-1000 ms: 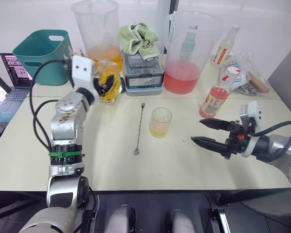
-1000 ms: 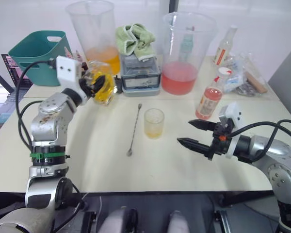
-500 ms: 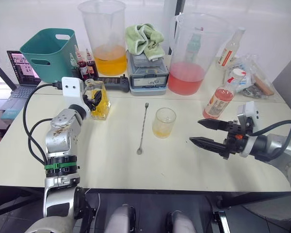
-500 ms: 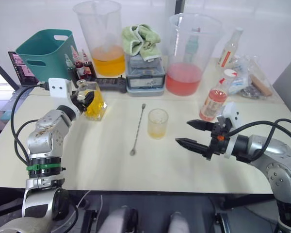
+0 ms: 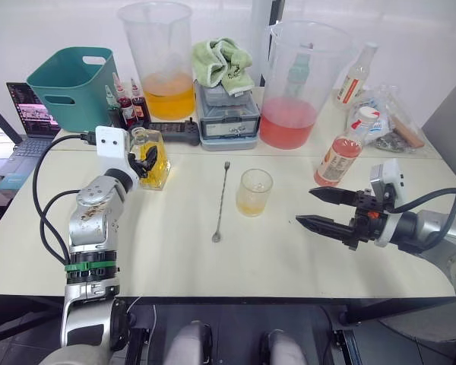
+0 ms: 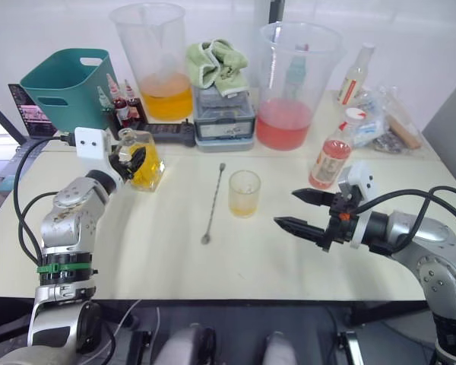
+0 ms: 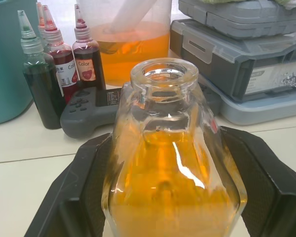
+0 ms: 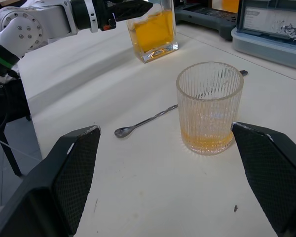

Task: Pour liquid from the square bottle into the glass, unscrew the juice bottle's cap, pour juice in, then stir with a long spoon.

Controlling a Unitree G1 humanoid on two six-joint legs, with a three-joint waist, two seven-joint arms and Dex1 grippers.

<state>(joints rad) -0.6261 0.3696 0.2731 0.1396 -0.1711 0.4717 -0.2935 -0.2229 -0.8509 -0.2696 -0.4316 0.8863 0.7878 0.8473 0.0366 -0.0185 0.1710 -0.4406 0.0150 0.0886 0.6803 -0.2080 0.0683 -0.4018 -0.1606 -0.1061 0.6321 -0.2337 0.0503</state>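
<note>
The square bottle (image 5: 150, 158), half full of yellow liquid and with its neck open, stands upright on the table at the back left. My left gripper (image 5: 142, 157) is shut on it, one finger (image 7: 81, 190) on each flat side. The glass (image 5: 254, 192) sits mid-table with a little yellow liquid at its bottom. Just left of it lies the long spoon (image 5: 221, 201), bowl toward me. The juice bottle (image 5: 339, 157) with its white cap (image 5: 363, 114) stands at the right, behind my right gripper (image 5: 306, 206). That gripper is open and empty, pointing at the glass (image 8: 209, 106) from the right.
Along the back stand two big pitchers, one with orange liquid (image 5: 158, 57) and one with pink (image 5: 298, 80), and between them a grey case (image 5: 227, 114) topped by a green cloth. A teal bin (image 5: 70, 84), dropper bottles (image 5: 125, 106) and a black controller (image 5: 178, 131) are back left.
My left arm has brought the square bottle down from a raised, tilted hold to upright on the table. The right gripper has stayed put. The camera has shifted slightly.
</note>
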